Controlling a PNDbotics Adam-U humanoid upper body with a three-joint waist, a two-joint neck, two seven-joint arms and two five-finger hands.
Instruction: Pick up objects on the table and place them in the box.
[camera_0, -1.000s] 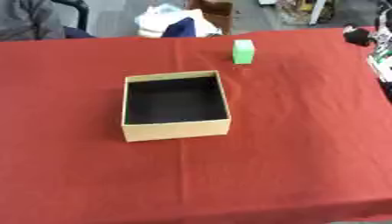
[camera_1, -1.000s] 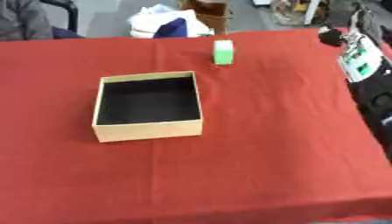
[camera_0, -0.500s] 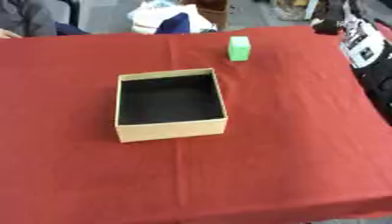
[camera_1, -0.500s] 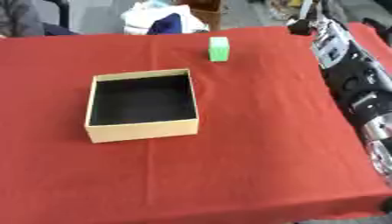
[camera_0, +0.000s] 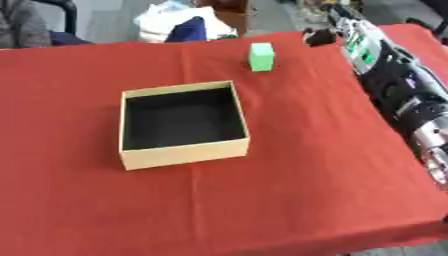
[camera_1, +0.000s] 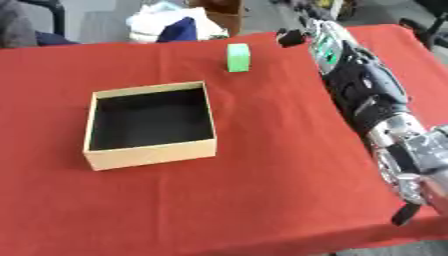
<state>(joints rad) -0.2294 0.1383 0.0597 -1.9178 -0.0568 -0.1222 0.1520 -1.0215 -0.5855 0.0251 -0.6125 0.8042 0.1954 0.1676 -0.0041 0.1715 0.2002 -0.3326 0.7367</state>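
One small green block is seen standing upright on the red tablecloth near the far edge, well apart from the open, empty tan cardboard box with a dark inside at mid-table. Since a second ago the black-and-silver right arm has been brought in along the right side, so that the right hand now lies just right of the block without touching it; its fingers are spread. The reach is judged begun and the grasp not yet made, while the left hand is nowhere shown
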